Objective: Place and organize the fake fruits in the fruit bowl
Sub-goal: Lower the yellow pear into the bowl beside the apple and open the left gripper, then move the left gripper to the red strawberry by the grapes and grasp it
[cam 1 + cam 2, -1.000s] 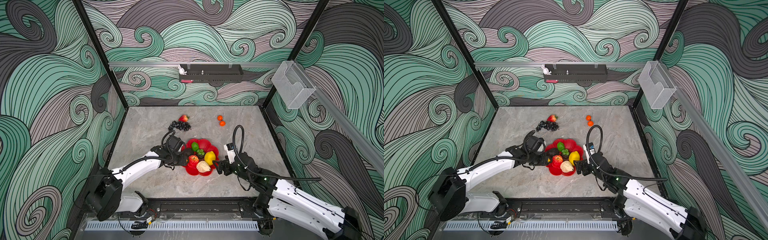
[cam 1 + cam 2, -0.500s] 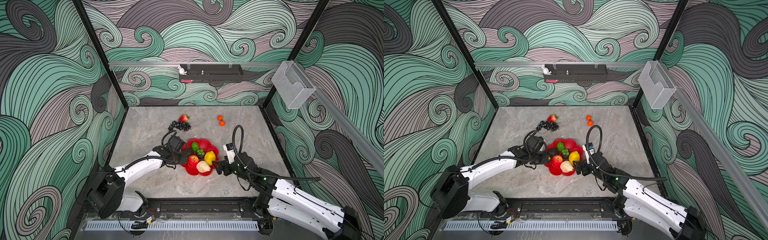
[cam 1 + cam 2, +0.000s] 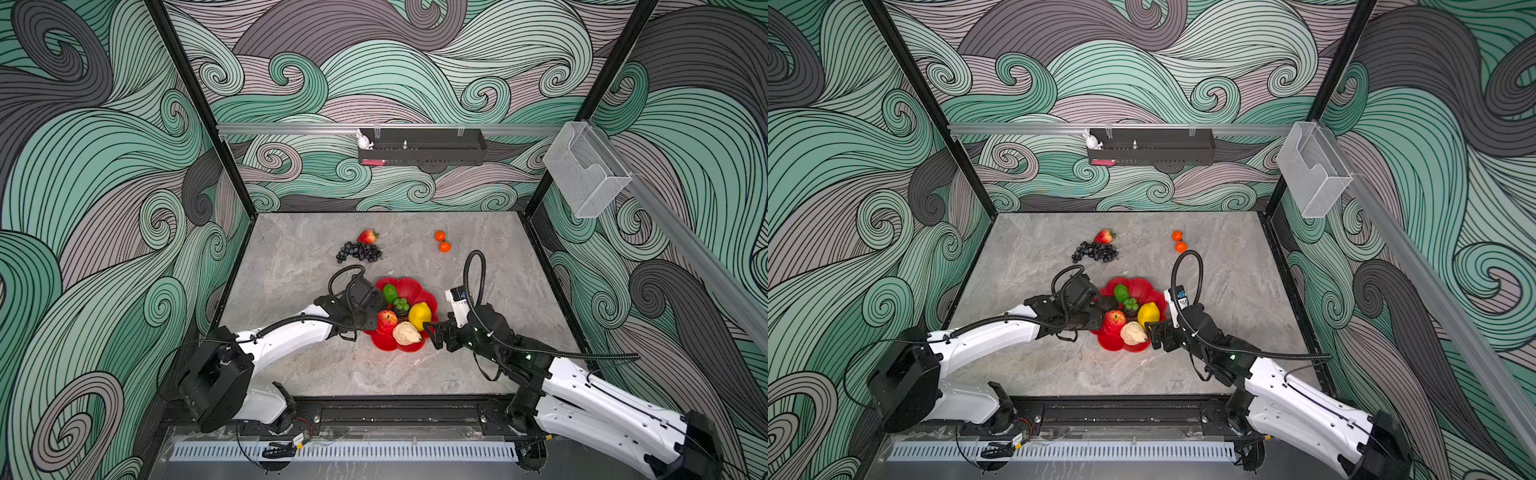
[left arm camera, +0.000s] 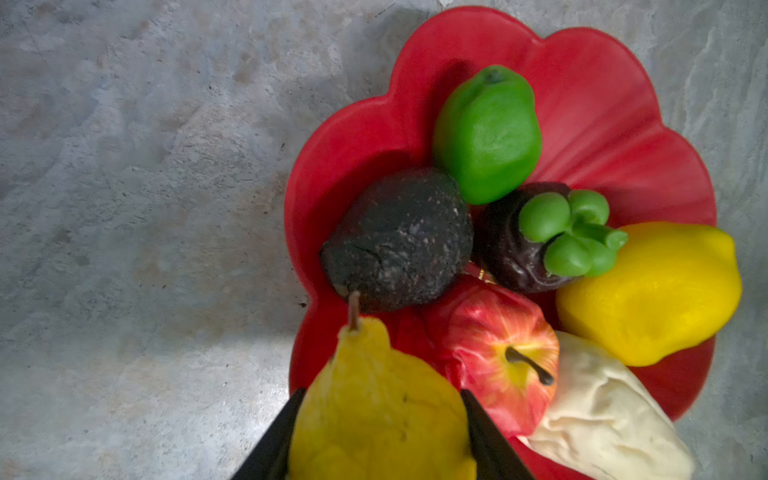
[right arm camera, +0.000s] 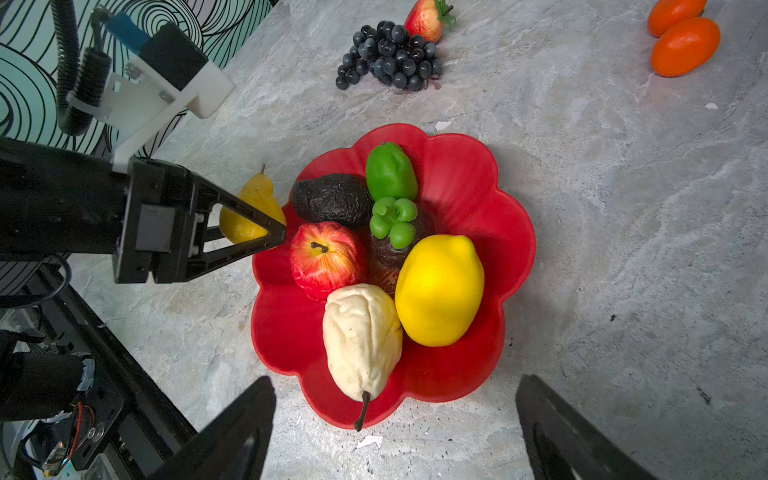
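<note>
While the left gripper (image 4: 381, 399) held a yellow pear (image 5: 253, 199) at the rim of the red bowl (image 5: 478, 174) and the right gripper (image 3: 429, 331) stood open, six fruits (image 5: 438, 291) lay inside, with grapes (image 3: 360, 252), strawberry (image 3: 367, 237) and oranges (image 3: 444, 247) outside.

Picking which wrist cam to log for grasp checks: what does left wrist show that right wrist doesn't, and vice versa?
Left wrist only: both fingers of the left gripper pressed against the sides of the yellow pear, seen head-on.

Right wrist only: the grapes, strawberry and two oranges loose on the table, plus the right gripper, open and gripping nothing.

Both: the fruit bowl holding lime, avocado, apple, lemon and beige pear, and the yellow pear held at the bowl's rim.
</note>
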Controlling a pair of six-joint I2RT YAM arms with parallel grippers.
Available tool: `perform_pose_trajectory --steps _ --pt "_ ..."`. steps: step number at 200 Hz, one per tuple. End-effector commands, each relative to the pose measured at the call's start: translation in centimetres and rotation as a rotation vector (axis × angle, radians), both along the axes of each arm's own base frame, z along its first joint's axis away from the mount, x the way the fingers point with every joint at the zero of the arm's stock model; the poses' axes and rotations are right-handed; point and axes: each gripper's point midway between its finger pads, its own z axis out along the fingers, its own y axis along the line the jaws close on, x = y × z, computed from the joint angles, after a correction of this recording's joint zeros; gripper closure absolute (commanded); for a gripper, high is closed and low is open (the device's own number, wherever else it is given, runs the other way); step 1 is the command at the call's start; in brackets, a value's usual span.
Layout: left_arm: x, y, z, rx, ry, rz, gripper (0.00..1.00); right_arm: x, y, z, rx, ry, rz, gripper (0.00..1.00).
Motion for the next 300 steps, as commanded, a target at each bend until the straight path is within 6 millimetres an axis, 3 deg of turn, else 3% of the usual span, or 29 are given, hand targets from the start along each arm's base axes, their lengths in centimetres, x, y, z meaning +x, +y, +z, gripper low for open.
perform_pose_trajectory --steps 1,79,112,160,175,218,241,267,300 --pt "0.8 -0.4 0.5 0.016 -0.036 0.019 0.48 0.2 0.1 0.0 0.013 -0.005 0.000 0.09" --pt "0.4 -0.7 -0.5 0.098 -0.020 0.006 0.40 0.0 0.6 0.3 0.023 0.004 0.022 0.09" --pt "0.2 -0.7 0.1 0.085 -0.020 0.007 0.34 0.1 0.6 0.2 0.018 0.003 0.021 0.09" --pt "0.0 -0.3 0.6 0.080 -0.026 0.017 0.34 0.1 0.7 0.0 0.020 0.011 0.021 0.09" --pt "0.1 -0.5 2.0 0.050 -0.056 0.015 0.34 0.1 0.7 0.0 0.020 0.010 0.022 0.09" --pt "-0.1 -0.1 2.9 0.045 -0.058 0.033 0.35 0.1 0.6 0.2 0.020 0.009 0.018 0.09" --pt "0.4 0.5 5.2 0.011 -0.134 0.064 0.34 0.1 0.5 0.6 0.021 0.002 0.013 0.09" --pt "2.0 1.6 9.8 -0.018 -0.288 0.086 0.30 0.4 0.0 1.2 0.010 -0.012 -0.012 0.09" --pt "5.8 2.2 12.9 -0.075 -0.324 0.063 0.25 0.8 -0.4 2.2 0.003 -0.025 -0.039 0.09"
